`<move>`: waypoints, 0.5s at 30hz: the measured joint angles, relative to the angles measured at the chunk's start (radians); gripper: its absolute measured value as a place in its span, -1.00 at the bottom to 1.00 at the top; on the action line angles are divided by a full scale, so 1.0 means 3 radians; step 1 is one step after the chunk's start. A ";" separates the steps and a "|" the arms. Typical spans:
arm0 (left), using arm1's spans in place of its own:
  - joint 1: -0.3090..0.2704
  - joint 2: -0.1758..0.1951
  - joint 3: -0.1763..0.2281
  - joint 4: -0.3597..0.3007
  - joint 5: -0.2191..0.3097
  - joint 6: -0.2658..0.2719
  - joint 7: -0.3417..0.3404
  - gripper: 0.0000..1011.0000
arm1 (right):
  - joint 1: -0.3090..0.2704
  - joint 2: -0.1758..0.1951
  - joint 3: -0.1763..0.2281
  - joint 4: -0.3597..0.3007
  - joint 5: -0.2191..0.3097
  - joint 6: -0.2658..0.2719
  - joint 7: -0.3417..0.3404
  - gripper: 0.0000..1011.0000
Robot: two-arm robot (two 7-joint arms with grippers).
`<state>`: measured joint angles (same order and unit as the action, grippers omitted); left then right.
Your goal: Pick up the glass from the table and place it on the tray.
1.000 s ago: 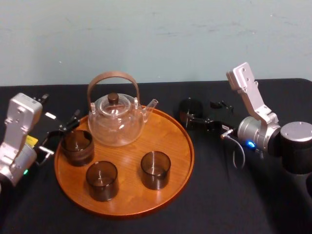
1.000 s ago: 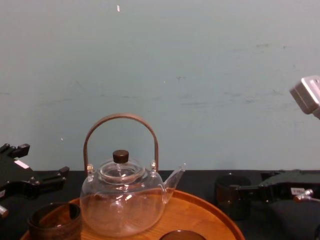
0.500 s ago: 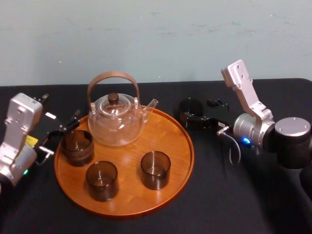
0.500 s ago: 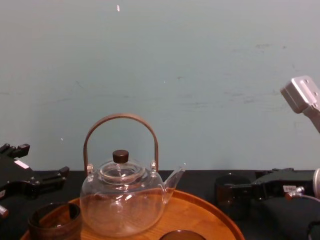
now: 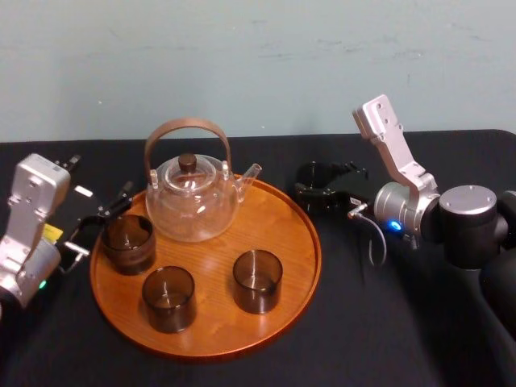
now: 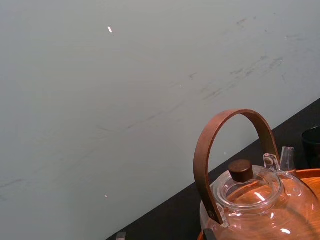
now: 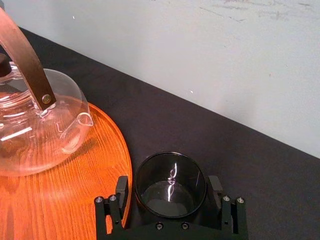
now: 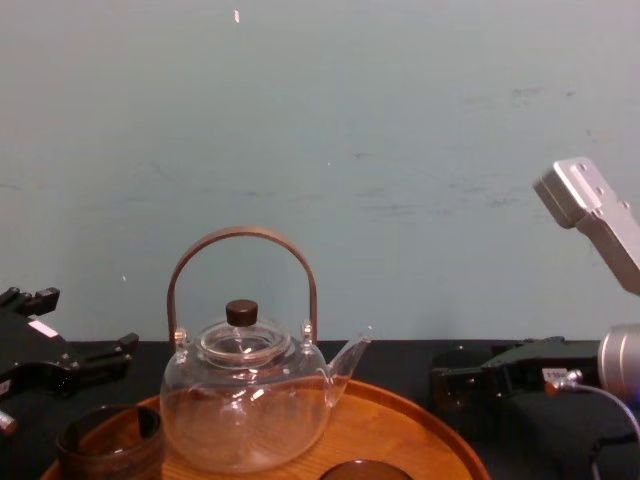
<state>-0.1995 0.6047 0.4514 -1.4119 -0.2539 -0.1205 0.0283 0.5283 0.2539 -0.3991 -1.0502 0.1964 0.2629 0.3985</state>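
Note:
The glass [image 5: 313, 176], dark and see-through, stands upright on the black table just right of the tray [image 5: 284, 242]. My right gripper [image 5: 320, 185] reaches in from the right at table height and is open. In the right wrist view its two black fingers [image 7: 121, 186] stand on either side of the glass [image 7: 170, 199] with a thin gap on each side. The chest view shows the glass [image 8: 455, 372] behind the gripper's near finger. My left gripper [image 5: 98, 226] rests open at the tray's left edge, beside a dark glass [image 5: 126, 242] on the tray.
A clear teapot [image 5: 192, 197] with a brown hoop handle stands at the back of the tray. Two more dark glasses [image 5: 169, 298] [image 5: 258, 280] stand at the tray's front. The tray rim [image 7: 125, 165] lies close beside the right gripper's finger. Bare black table lies to the right.
My right arm has swung left and its fingers have slid farther along both sides of the glass. The glass, the tray's contents and the left arm have not moved.

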 joint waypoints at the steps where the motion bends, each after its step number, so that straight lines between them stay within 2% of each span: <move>1: 0.0000 0.0000 0.0000 0.0000 0.0000 0.0000 0.0000 0.98 | 0.0005 -0.0003 -0.0001 0.0008 -0.0001 -0.0001 0.0002 0.98; 15: 0.0000 0.0000 0.0000 0.0000 0.0000 0.0000 0.0000 0.98 | 0.0062 -0.0051 -0.0002 0.0108 -0.0026 -0.0005 0.0006 0.98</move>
<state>-0.1995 0.6047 0.4514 -1.4120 -0.2539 -0.1205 0.0283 0.5468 0.2386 -0.3998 -1.0179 0.1886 0.2613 0.4003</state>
